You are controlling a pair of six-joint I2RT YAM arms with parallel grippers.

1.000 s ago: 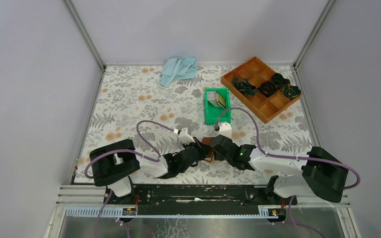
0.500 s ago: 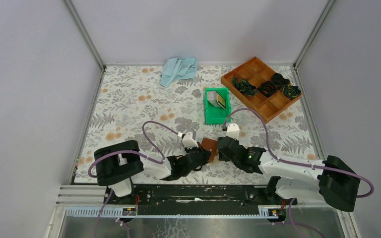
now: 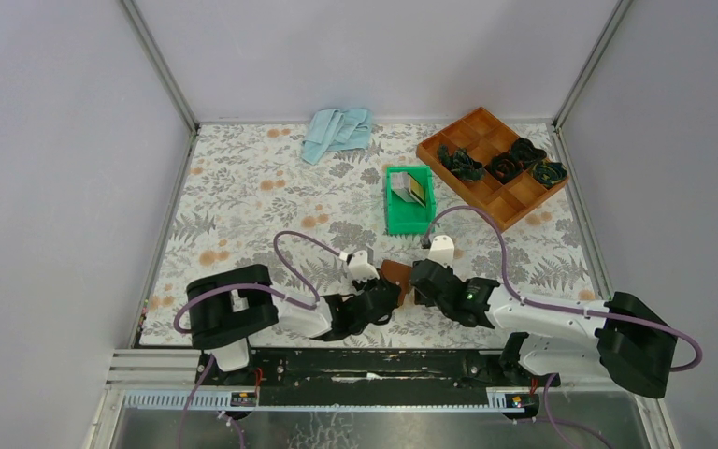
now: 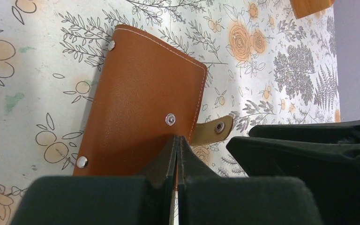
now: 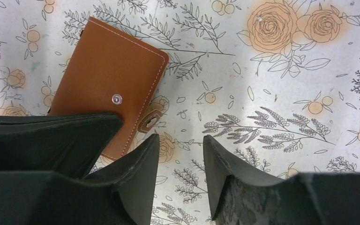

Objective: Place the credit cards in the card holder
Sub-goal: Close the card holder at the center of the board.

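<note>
The card holder (image 3: 394, 277) is a brown leather wallet lying folded shut on the flowered table cover, its snap tab (image 4: 213, 131) hanging loose at the side. My left gripper (image 4: 177, 139) is shut, with its tips over the holder's near edge (image 4: 140, 108) and nothing seen between them. My right gripper (image 5: 180, 140) is open and empty over the bare cover, just right of the holder (image 5: 108, 93) and its tab. Both grippers (image 3: 385, 290) (image 3: 418, 281) flank the holder. The credit cards (image 3: 415, 190) stand in the green bin, a gold-tan one in front.
The green bin (image 3: 402, 223) stands beyond the holder. An orange-brown wooden compartment tray (image 3: 495, 201) with dark green coiled items (image 3: 500, 166) sits at the back right. A light blue cloth (image 3: 337, 131) lies at the back. Grey walls close in both sides.
Both grippers have shifted slightly away from the bases. The card holder still shows between them. Both grippers kept their state.
</note>
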